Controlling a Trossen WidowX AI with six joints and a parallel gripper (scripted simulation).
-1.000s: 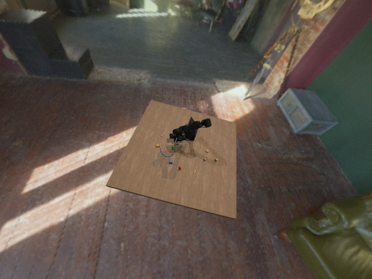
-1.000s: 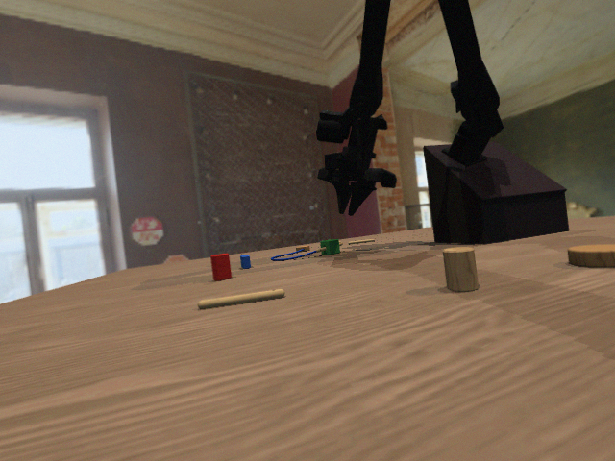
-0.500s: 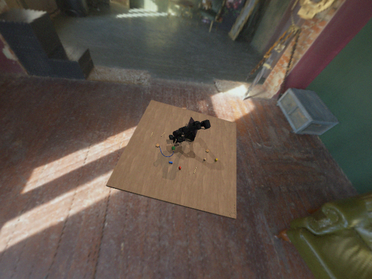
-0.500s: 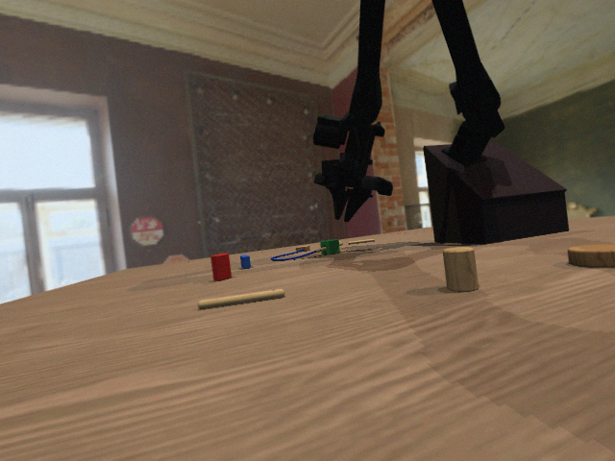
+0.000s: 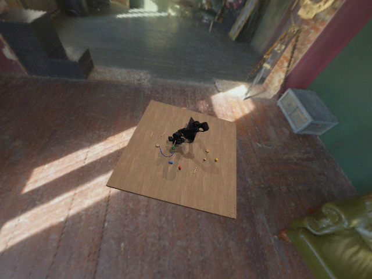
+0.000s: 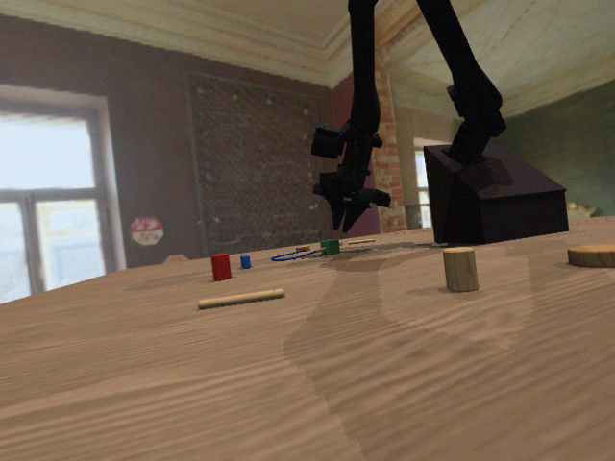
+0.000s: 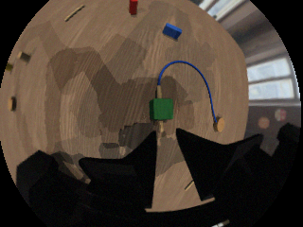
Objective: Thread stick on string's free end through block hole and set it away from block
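The green block (image 5: 173, 147) (image 6: 330, 247) (image 7: 162, 109) sits on the table. The stick (image 7: 159, 92) is in its hole: one end shows on the string side and the other sticks out on the gripper side. The blue string (image 7: 180, 61) curves from the stick's rear end to the round wooden button (image 5: 157, 145) (image 6: 302, 247) (image 7: 219, 125); none of it shows on the gripper side. My gripper (image 6: 341, 230) (image 7: 166, 132) is partly open and empty. It hangs above the table near the stick's protruding front end, touching nothing.
A blue piece (image 5: 170, 162) (image 6: 245, 261) (image 7: 172, 30) and a red piece (image 5: 179, 167) (image 6: 221, 266) lie beyond the block. Loose sticks lie apart, one (image 6: 241, 299) (image 7: 75, 12) near the red piece. A wooden cylinder (image 6: 460, 269), a wooden disc (image 5: 207, 150) and a yellow piece (image 5: 216, 160) stand farther off.
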